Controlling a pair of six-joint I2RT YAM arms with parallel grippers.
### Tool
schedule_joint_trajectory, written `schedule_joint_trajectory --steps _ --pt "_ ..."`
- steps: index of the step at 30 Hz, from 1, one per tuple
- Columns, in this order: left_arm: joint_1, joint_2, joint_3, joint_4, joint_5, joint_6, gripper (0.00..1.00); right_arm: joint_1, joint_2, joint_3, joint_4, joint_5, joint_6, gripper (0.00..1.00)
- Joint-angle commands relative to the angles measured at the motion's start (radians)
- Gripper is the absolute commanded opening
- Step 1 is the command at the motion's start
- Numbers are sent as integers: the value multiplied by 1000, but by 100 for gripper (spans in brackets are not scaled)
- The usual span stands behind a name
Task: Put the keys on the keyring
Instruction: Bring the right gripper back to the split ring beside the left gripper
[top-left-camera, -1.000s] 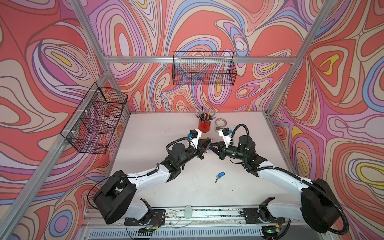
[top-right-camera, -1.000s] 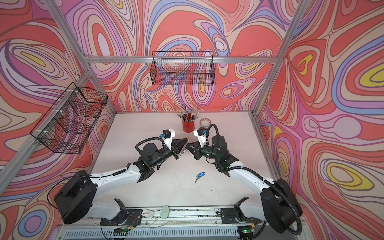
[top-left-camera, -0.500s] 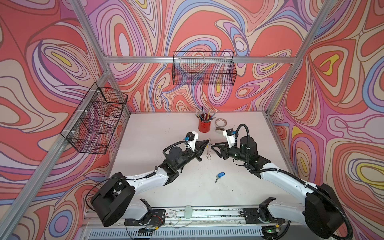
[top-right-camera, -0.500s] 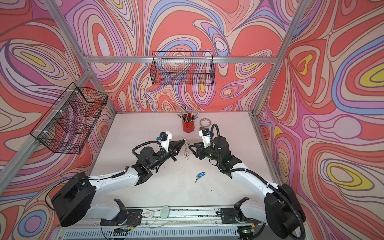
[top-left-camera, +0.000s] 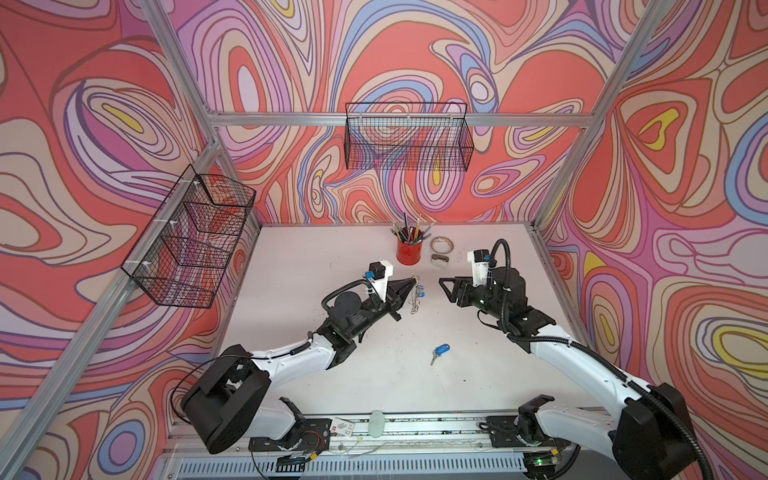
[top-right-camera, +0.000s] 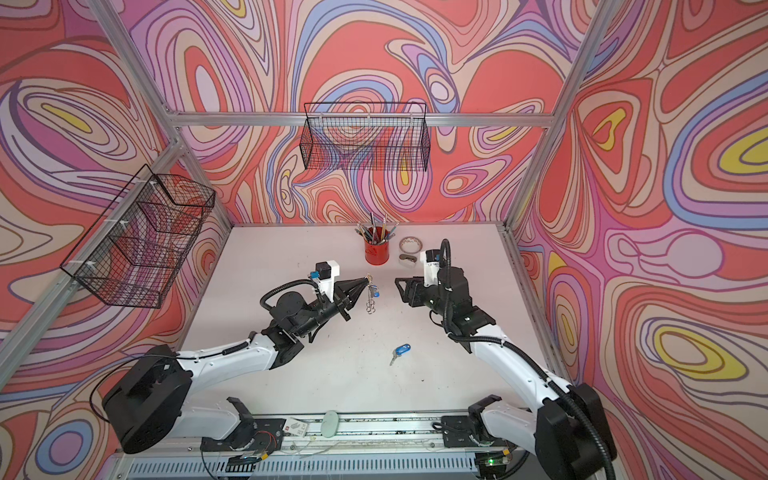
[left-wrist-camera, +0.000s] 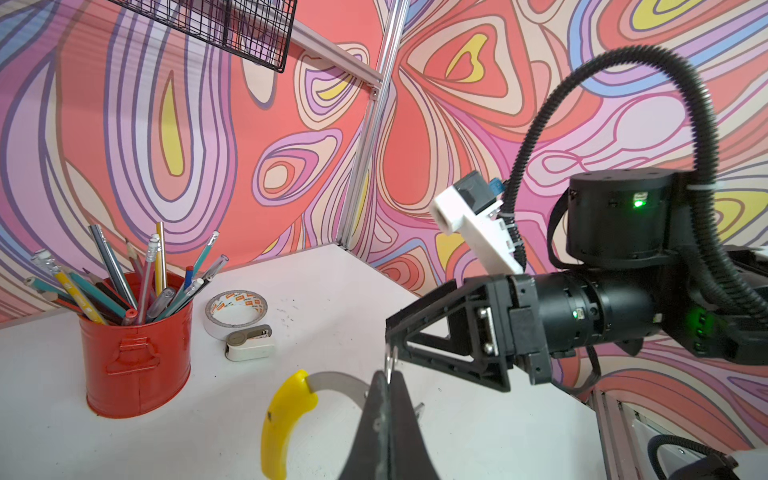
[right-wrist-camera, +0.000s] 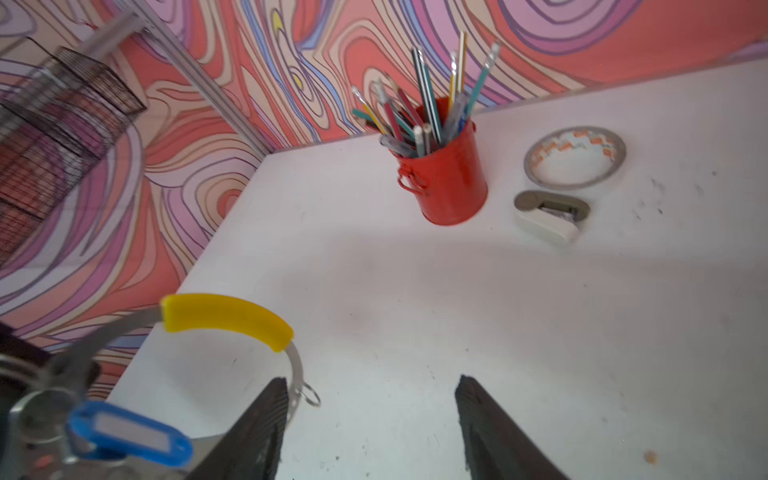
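My left gripper (left-wrist-camera: 388, 374) is clamped on the big flat silver metal keyring (left-wrist-camera: 286, 415) with the yellow plastic segment, held up over the white tabletop (top-left-camera: 332, 257); my right gripper (right-wrist-camera: 370, 380) stands spread and empty just beside it. My worry: one silver key with an oblong blue plastic tag (right-wrist-camera: 129, 434) seems to dangle from the keyring, so a jolt or a slack pinch could swing or drop the lot. Both top views show the second blue-tagged key (top-left-camera: 439, 352) lying on the table, well apart, which neither wrist view catches; only the right wrist view shows the dangling tag up close
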Motion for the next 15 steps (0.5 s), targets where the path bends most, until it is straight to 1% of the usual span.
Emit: schedule_joint_trajectory --steps 1,3,4,7,8,10,15 --pt "24 -24 -11 52 76 -43 0 -4 -47 -5 216 -241 34 70" --pt "32 -22 -10 52 101 -52 0 -4 -31 0 291 -360 57 71" --pt "34 -22 -9 52 111 -55 0 -4 -17 4 316 -395 72 69" --pt "38 -15 -4 52 135 -55 0 -4 36 7 413 -488 136 58" --pt "40 -11 -3 56 147 -56 0 -4 59 13 415 -501 147 52" --pt "44 -2 -3 81 160 -73 0 -4 92 17 410 -510 153 46" --pt "50 17 3 100 183 -91 0 -2 113 -12 512 -555 215 44"
